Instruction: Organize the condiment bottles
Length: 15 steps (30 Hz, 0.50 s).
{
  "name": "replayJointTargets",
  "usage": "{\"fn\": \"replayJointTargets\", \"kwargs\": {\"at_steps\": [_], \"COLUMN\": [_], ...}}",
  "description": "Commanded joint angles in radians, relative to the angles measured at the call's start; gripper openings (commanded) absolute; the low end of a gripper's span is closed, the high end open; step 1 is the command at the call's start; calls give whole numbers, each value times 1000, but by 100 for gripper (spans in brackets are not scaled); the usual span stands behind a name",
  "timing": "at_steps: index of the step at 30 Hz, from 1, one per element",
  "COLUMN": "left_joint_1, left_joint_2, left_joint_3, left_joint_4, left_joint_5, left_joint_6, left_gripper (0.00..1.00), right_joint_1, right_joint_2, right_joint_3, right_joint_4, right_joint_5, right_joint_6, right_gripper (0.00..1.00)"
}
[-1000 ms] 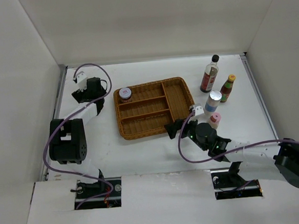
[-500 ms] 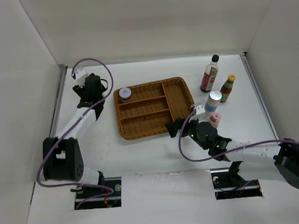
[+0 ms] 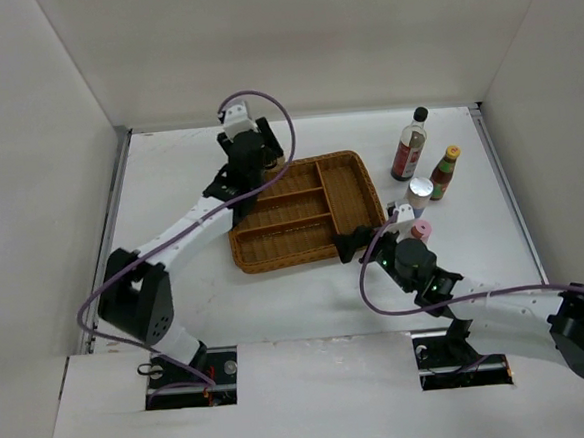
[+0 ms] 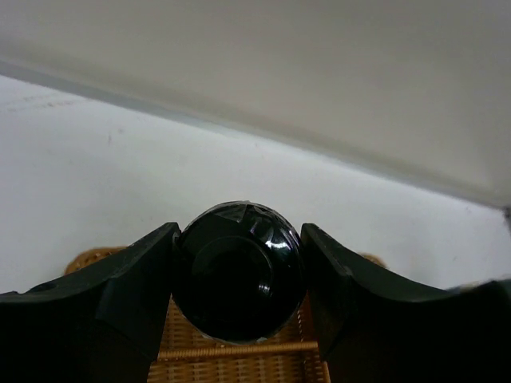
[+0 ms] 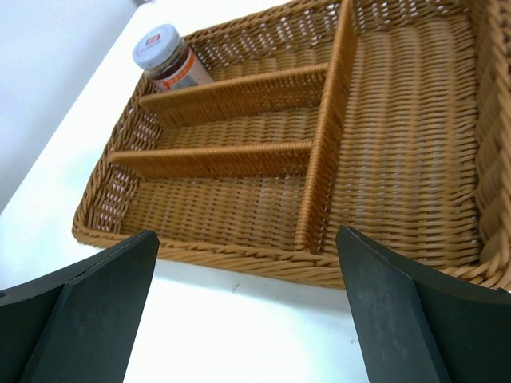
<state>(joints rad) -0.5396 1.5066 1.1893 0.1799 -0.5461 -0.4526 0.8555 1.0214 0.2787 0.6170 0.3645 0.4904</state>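
Left wrist view: gripped a round black object (image 4: 237,263) in the left gripper (image 4: 237,275), above the far-left end of the wicker tray (image 4: 231,367). Held the right gripper (image 5: 247,307) spread wide, empty, at the tray's near edge. Risked bumping the short grey-lidded jar (image 5: 164,56) in the far-left compartment if lowered there. Could not see the object's far side, nor the jar from overhead.
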Motion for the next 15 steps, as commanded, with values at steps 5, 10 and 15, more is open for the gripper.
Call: {"fn": "replayJointTargets", "kwargs": {"at_steps": [5, 10, 15], "left_joint_1": [-33, -43, -49], "left_joint_2": [150, 225, 319], "left_joint_3": [33, 16, -2], "left_joint_4": [67, 87, 87], "left_joint_5": [21, 0, 9], "left_joint_6": [14, 41, 66], "left_gripper": [36, 36, 41], "right_joint_1": [-9, -13, -9], "right_joint_2": [-17, -26, -37], "right_joint_3": [2, -3, -3], "right_joint_4": [50, 49, 43], "right_joint_5": [16, 18, 31], "right_joint_6": [8, 10, 2], "right_gripper": [100, 100, 100]}}
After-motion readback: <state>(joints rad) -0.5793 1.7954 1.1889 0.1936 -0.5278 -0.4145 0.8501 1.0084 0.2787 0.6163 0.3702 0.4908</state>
